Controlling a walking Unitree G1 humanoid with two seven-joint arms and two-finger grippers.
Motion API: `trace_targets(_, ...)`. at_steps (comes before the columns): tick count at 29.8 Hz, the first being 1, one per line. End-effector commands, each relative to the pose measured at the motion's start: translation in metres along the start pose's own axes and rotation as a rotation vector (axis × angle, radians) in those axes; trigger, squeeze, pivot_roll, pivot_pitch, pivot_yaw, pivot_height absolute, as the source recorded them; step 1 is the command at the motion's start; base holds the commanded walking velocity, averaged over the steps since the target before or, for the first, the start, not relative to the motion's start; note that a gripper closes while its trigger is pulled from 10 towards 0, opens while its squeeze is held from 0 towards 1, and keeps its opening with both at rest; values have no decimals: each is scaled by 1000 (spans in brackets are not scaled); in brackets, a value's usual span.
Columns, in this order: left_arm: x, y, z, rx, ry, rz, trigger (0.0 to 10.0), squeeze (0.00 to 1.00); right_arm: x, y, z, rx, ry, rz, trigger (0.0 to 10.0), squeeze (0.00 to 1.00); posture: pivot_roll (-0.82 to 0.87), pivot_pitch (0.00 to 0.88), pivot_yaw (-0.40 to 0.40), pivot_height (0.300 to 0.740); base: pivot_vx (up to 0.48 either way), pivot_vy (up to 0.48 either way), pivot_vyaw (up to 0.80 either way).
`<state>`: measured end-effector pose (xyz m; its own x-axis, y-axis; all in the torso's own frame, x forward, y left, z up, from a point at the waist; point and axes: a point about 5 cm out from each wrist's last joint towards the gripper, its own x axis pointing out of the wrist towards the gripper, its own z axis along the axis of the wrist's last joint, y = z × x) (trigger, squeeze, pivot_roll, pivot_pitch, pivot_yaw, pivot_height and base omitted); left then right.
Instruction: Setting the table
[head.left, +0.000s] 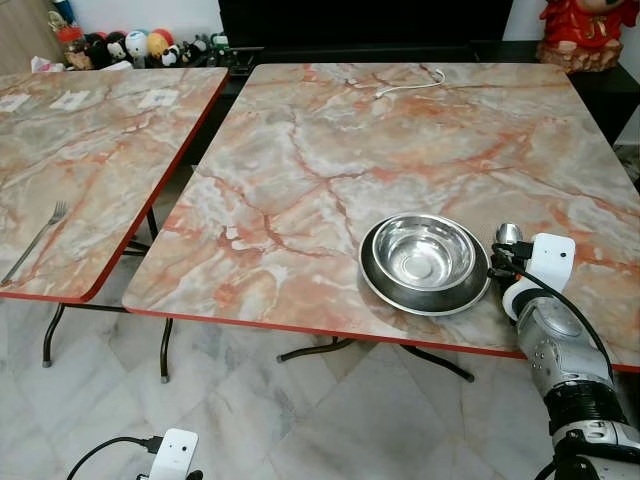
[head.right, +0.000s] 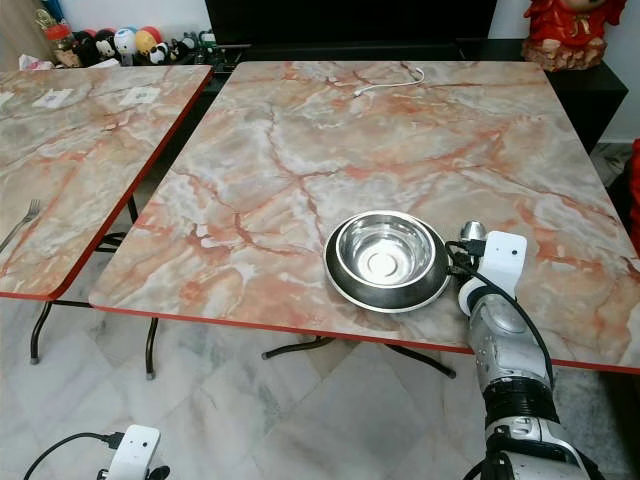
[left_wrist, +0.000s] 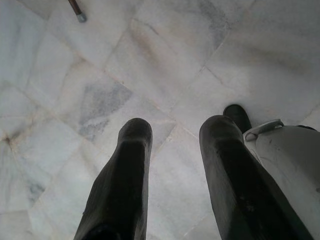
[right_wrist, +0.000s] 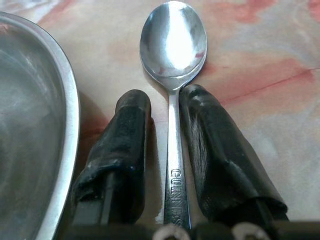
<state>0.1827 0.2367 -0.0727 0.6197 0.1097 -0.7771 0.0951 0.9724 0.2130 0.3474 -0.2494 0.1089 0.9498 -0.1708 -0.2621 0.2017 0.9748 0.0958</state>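
A steel bowl (head.left: 425, 252) sits in a steel plate (head.left: 372, 275) near the front right edge of the marble table (head.left: 300, 150). Just to the bowl's right a spoon (right_wrist: 173, 45) lies flat on the table, its bowl end pointing away from me. My right gripper (right_wrist: 167, 97) is low over the table and straddles the spoon's handle. It is open: one finger is close against the handle and a small gap shows on the bowl side. My left gripper (left_wrist: 177, 125) hangs open above the floor, holding nothing.
A second marble table (head.left: 100, 150) stands to the left with a fork (head.left: 38, 240) near its front edge. A white cable (head.left: 410, 84) lies at the far side of the main table. Toys and a dark cabinet line the back wall.
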Motion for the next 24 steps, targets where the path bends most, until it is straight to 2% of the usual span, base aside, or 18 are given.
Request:
trace_targets(1, -2, 5, -7, -1, 25, 6, 10000, 0, 0, 3, 8, 24, -39, 11, 10000, 0, -81, 109, 94, 740, 0, 0, 0)
trace_targets(10, -2, 5, -7, -2, 25, 6, 10000, 0, 0, 7, 17, 55, -104, 31, 10000, 0, -81, 109, 94, 740, 0, 0, 0)
trace_targets(13, -2, 4, -6, -5, 23, 6, 10000, 0, -2, 8, 28, 62, -191, 41, 10000, 0, -82, 109, 93, 740, 0, 0, 0)
trace_targets(14, -2, 4, -6, -5, 21, 6, 10000, 0, -4, 9, 35, 54, -250, 48, 10000, 0, -82, 109, 93, 740, 0, 0, 0)
trace_targets(16, -2, 4, -6, -6, 19, 7, 10000, 0, -6, 10, 42, 18, -300, 45, 10000, 0, -82, 110, 93, 740, 0, 0, 0)
trace_targets(19, -2, 4, -7, -9, 15, 10, 10000, 0, -16, 12, 58, -7, -449, 4, 10000, 0, -85, 108, 93, 740, 0, 0, 0)
trace_targets(24, -2, 4, -8, -11, 13, 13, 10000, 0, -25, 13, 64, -17, -532, 6, 10000, 0, -88, 106, 88, 740, 0, 0, 0)
